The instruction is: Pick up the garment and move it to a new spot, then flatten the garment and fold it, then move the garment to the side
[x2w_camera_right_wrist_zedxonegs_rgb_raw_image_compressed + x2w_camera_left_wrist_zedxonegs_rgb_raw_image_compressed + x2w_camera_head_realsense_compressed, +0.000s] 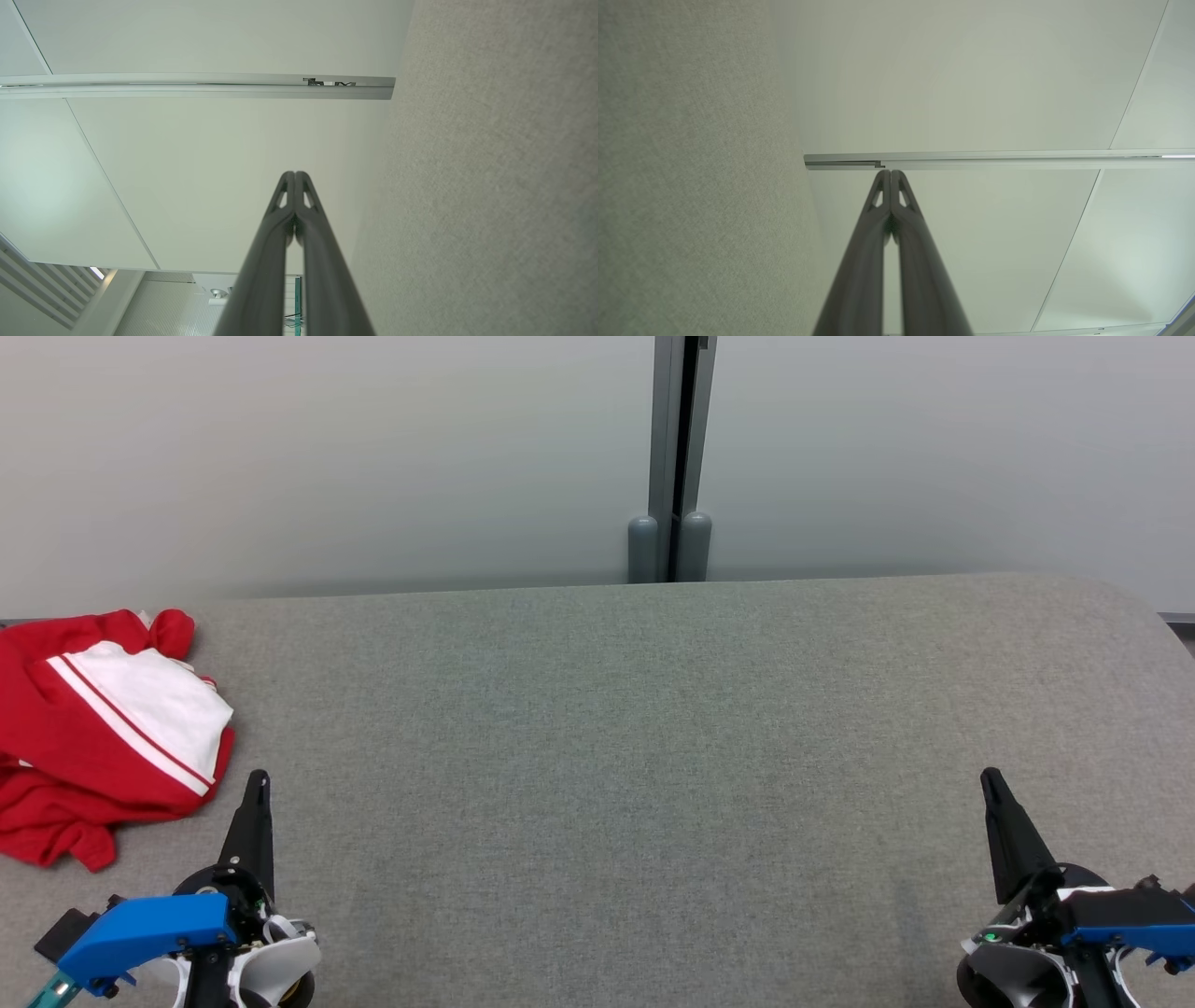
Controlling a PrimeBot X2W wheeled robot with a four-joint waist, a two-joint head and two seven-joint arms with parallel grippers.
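Observation:
A red garment (pixel 89 747) with a white panel and white stripes lies crumpled at the far left of the grey fabric table (pixel 635 737). My left gripper (pixel 257 782) rests at the lower left, just right of the garment's lower edge and apart from it, its tips pressed together and holding nothing. In the left wrist view the left gripper (pixel 890 173) is shut, pointing at the wall. My right gripper (pixel 990 779) sits at the lower right, far from the garment. The right wrist view shows the right gripper (pixel 295 174) shut and empty.
A pale partition wall (pixel 327 457) stands behind the table, with a grey vertical post (pixel 674 457) at its middle. The table's right end curves away at the rounded corner (pixel 1153 607). Bare grey cloth spans the width between my grippers.

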